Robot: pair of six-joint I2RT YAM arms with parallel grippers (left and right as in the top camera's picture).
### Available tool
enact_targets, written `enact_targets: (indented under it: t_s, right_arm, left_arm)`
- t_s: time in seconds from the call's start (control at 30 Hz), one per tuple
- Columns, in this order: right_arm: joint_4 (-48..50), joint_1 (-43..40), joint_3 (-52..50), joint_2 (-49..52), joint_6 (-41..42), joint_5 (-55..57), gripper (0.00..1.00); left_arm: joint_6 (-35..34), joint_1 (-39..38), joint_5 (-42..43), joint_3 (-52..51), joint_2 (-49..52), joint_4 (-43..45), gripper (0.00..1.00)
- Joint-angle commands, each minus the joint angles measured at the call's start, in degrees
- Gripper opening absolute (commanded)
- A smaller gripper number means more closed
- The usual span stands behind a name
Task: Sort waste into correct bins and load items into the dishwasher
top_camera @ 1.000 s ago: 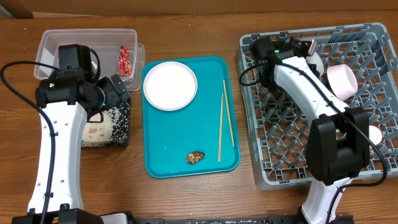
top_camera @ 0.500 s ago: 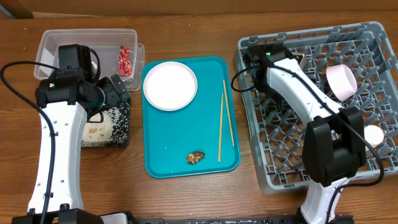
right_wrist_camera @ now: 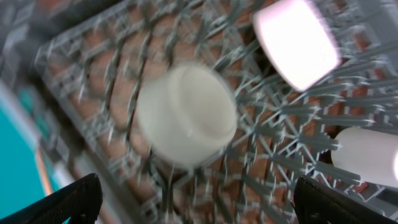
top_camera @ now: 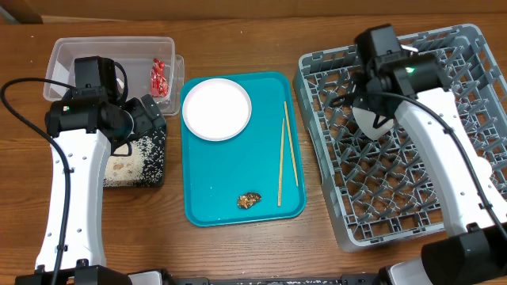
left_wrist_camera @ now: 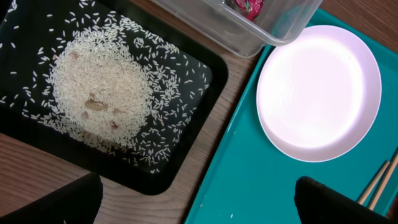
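Note:
My left gripper (left_wrist_camera: 199,202) hangs open over the edge between the black tray (left_wrist_camera: 186,171), strewn with rice (left_wrist_camera: 99,93), and the teal tray. The white plate (top_camera: 216,108), the two chopsticks (top_camera: 285,150) and a brown scrap (top_camera: 249,199) lie on the teal tray (top_camera: 238,170). The red wrapper (top_camera: 158,77) sits in the clear tub (top_camera: 111,49). My right gripper (right_wrist_camera: 199,202) is open and empty above the grey rack (top_camera: 396,182). Below it a white bowl (right_wrist_camera: 186,115) lies on the lattice, with a pink cup (right_wrist_camera: 297,40) and a white cup (right_wrist_camera: 367,155) further right.
The tub and the black tray stand at the left, partly under my left arm (top_camera: 75,182). My right arm (top_camera: 444,158) covers much of the rack from above. The right wrist view is blurred.
My right gripper has opened, left the white bowl in the rack and swung up. The rack has shifted slightly. The left arm has not moved.

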Motion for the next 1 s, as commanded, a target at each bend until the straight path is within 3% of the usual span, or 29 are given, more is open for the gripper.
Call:
enact_targets:
  t_s: [0.0,0.07,0.1,0.13,0.23,0.47,0.73,0.97]
  right_arm:
    - [-2.75,0.15,0.59,0.42,-14.67,-15.3,0.97]
    - [-4.79,0.2,0.57,0.46,-17.33,-20.87,0.83]
    - [-5.62,0.28,0.44,0.48,-17.59,-22.86,0.71]
    - [-6.27,0.35,0.15,0.48,-17.57,-24.11,0.51]
    - [-7.85,0.52,-1.57,0.48,-17.38,-25.49,0.24]
    - [-8.22,0.9,-9.62,0.52,-13.07,-25.7,0.18]
    - [-4.02,2.49,-20.15,0.52,-11.91,-31.65,0.18]
    - [-0.24,5.97,-22.97,0.63,-11.91,-33.4,0.18]
  left_arm:
    - [-0.59,0.13,-0.74,1.16,-1.03,0.04,1.0]
    - [-0.59,0.13,-0.74,1.16,-1.03,0.04,1.0]
    - [-0.59,0.13,-0.74,1.16,-1.03,0.04,1.0]
    - [-0.59,0.13,-0.74,1.16,-1.03,0.04,1.0]
    - [-0.59,0.13,-0.74,1.16,-1.03,0.04,1.0]
    - [-0.59,0.13,-0.74,1.16,-1.03,0.04,1.0]
    - [-0.59,0.13,-0.74,1.16,-1.03,0.04,1.0]
    - [-0.59,0.13,-0.74,1.16,-1.03,0.04,1.0]
